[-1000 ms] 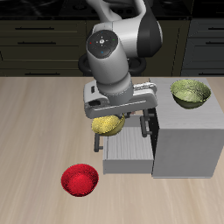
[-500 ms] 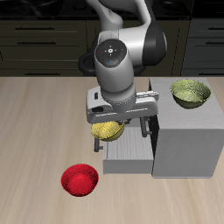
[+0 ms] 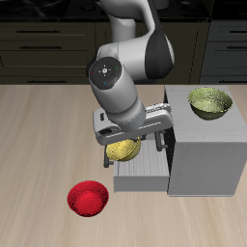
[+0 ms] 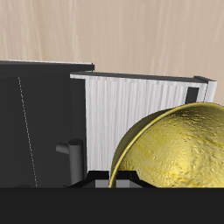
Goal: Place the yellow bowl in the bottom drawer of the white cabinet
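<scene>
Cabinetry came first: the white cabinet point(image 3: 205, 154) was seen with the bottom drawer point(image 3: 143, 173) pulled open at its nine o'clock side. Above the drawer's far end, the yellow bowl point(image 3: 123, 150) was held clamped in the gripper point(image 3: 128, 141). The bowl was judged rigid, light and somewhat slippery, best pinched at its rim. No brand, label or legible writing was found anywhere.

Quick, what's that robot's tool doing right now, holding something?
Tool: closed on the yellow bowl, above the open drawer.
</scene>
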Robot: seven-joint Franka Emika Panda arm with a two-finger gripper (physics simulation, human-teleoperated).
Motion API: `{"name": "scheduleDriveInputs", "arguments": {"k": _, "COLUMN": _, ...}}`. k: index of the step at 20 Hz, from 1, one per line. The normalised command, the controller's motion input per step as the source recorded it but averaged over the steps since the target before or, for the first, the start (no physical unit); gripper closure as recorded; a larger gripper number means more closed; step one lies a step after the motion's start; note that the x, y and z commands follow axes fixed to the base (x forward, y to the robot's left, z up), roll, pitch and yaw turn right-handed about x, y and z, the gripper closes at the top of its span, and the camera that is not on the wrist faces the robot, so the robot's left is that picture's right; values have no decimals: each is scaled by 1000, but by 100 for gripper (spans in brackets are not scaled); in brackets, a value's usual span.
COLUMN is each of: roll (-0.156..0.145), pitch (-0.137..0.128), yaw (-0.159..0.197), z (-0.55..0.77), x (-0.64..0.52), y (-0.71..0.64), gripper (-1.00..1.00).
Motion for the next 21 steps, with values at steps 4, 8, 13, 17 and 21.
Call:
{"name": "scheduleDriveInputs", "arguments": {"k": 4, "roll": 45, "pitch": 62, "yaw": 47, "z": -280, "x": 113, "y": -45, "gripper": -100}}
{"name": "scheduleDriveInputs", "arguments": {"k": 8, "roll": -14, "pitch": 27, "yaw": -5, "z": -150, "x": -45, "y": -153, "gripper": -100}}
{"name": "scheduleDriveInputs", "arguments": {"k": 13, "roll": 36, "pitch": 38, "yaw": 2, "z": -154, "x": -79, "y": -11, "gripper": -100}}
{"name": "scheduleDriveInputs", "arguments": {"k": 17, "roll": 11, "pitch": -3, "yaw": 22, "z": -11, "x": -56, "y": -26, "gripper": -100}}
{"name": "scheduleDriveInputs", "arguments": {"k": 21, "roll": 1, "pitch": 8, "yaw": -12, "z": -7, "x": -51, "y": -79, "gripper": -100}}
